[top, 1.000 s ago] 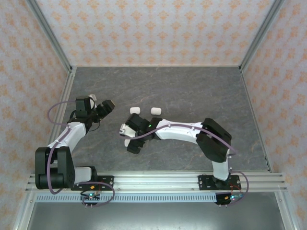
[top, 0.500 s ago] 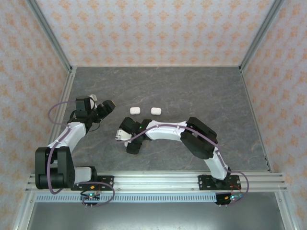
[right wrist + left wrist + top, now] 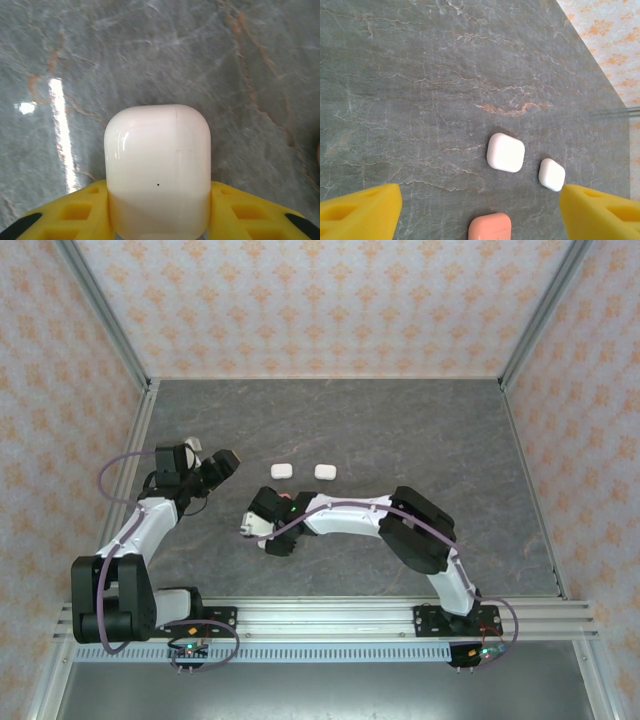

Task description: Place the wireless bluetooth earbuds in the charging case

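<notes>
Case: white charging case (image 3: 157,160), probably light, rigid and glossy-slick; best held across its flat sides.
Right gripper (image 3: 159,200): jaws pressed against both case flanks.
Left gripper (image 3: 480,200): jaws wide apart, empty.

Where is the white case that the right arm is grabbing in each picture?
Top external: white case left of centre, at the right gripper tip.
Right wrist: bottom centre, between the yellow jaws.
Left wrist: two loose white cases, one coral case.
Shared landmark: the grey marbled table.
</notes>
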`<control>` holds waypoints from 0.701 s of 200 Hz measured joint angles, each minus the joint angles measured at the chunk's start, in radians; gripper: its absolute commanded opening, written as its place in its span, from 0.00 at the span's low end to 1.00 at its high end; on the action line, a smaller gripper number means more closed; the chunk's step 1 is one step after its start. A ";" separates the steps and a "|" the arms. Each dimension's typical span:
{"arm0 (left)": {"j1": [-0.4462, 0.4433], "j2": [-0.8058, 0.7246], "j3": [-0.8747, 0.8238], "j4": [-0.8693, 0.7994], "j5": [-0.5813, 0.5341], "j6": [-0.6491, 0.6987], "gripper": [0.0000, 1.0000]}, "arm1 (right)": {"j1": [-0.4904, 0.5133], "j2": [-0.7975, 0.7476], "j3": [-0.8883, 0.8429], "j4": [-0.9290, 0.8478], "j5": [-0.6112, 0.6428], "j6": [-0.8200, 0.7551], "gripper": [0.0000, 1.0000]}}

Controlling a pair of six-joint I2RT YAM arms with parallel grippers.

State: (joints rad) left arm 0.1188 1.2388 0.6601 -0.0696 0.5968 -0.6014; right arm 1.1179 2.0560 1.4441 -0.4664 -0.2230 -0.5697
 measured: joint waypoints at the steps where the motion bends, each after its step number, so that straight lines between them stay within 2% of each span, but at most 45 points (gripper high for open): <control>1: 0.000 -0.001 0.000 -0.001 0.001 0.000 0.80 | -0.001 -0.004 -0.004 0.001 0.002 0.000 0.41; 26: 0.000 -0.034 0.000 -0.021 0.029 0.000 0.79 | -0.026 -0.099 -0.087 0.034 0.023 0.016 0.41; 65: -0.026 -0.113 0.000 -0.039 0.121 0.004 0.77 | -0.102 -0.379 -0.218 0.100 0.049 0.037 0.41; 102: -0.153 -0.173 0.007 -0.006 0.256 -0.001 0.76 | -0.166 -0.611 -0.285 0.158 0.103 0.024 0.41; 140: -0.291 -0.198 0.064 0.029 0.346 0.000 0.76 | -0.169 -0.700 -0.296 0.169 0.152 -0.028 0.41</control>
State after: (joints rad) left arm -0.1726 1.0405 0.7238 -0.0402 0.9424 -0.6014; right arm 0.9489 1.3563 1.1481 -0.2977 -0.0711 -0.5976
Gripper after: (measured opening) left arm 0.760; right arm 0.412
